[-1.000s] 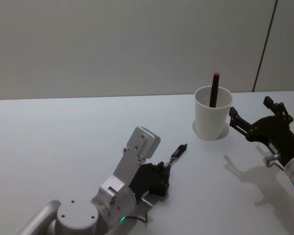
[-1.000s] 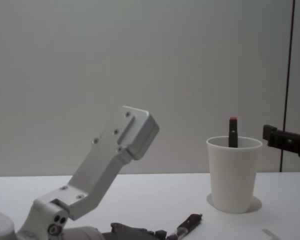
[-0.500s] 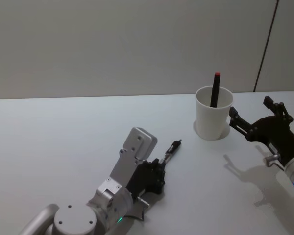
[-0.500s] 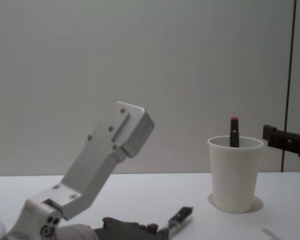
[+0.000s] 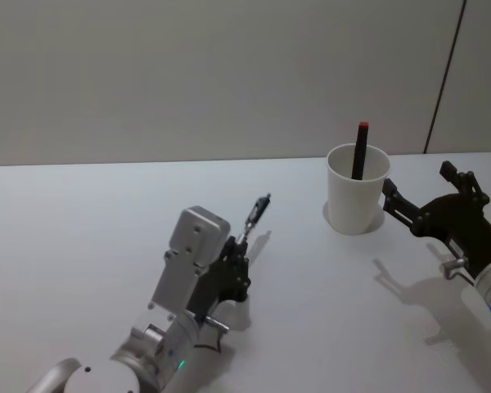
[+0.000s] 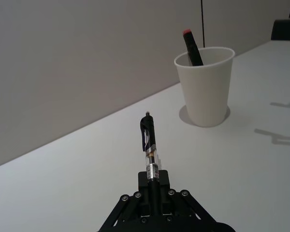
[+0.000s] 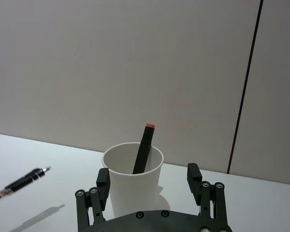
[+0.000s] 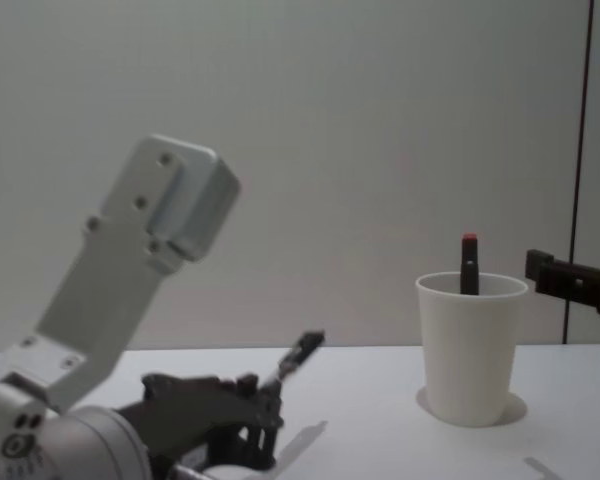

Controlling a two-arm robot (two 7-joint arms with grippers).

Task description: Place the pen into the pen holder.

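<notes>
A black pen [image 5: 256, 212] with a clear barrel is clamped by its lower end in my left gripper [image 5: 240, 243], which is shut on it and holds it off the table, tip tilted up. In the left wrist view the pen [image 6: 149, 143] points toward the pen holder [image 6: 205, 87], a white paper cup [image 5: 357, 199] standing to the right. A black pen with a red cap [image 5: 359, 151] leans inside the cup. My right gripper [image 5: 418, 185] hovers open just right of the cup, with nothing in it; the cup [image 7: 132, 178] sits ahead of its fingers [image 7: 102, 181].
The white table [image 5: 98, 213] runs to a plain grey wall. A dark vertical seam [image 5: 443, 74] marks the wall behind the cup. My left arm's grey link [image 8: 130, 260] rises large on the left of the chest view.
My left gripper has lifted the pen off the table and carried it back and to the left, tilting it upward. The right gripper and cup stayed still.
</notes>
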